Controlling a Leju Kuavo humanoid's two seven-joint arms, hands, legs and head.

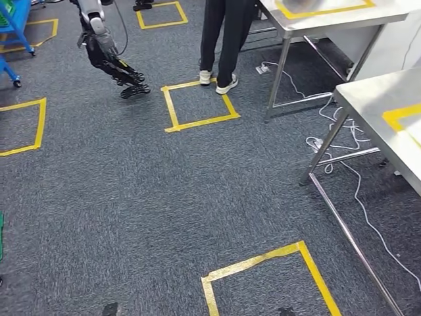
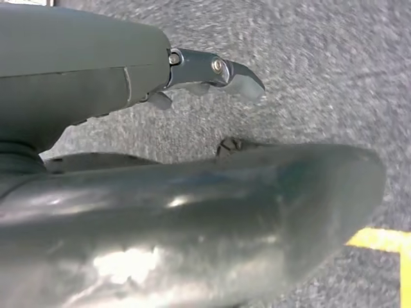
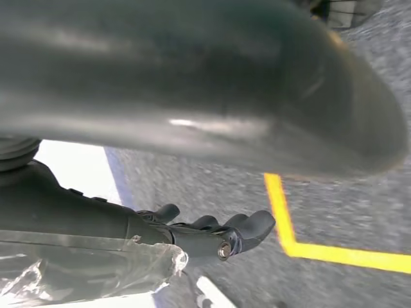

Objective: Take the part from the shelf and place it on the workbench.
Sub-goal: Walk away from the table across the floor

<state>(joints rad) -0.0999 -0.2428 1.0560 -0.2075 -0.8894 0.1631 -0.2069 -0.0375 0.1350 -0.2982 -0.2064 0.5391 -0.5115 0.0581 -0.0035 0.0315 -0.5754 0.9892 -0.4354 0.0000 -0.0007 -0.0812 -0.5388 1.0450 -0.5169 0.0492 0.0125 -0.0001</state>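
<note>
Wrist views are showing my left robot hand (image 1: 122, 74) hanging empty, fingers loose; right robot hand (image 3: 213, 231) is clasping plastic-wrapped part (image 3: 87, 273); tabletop (image 1: 382, 112) placement is remaining.

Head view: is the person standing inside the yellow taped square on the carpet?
No. The person's shoes rest on the carpet just behind the far edge of the yellow taped square, outside it.
</note>
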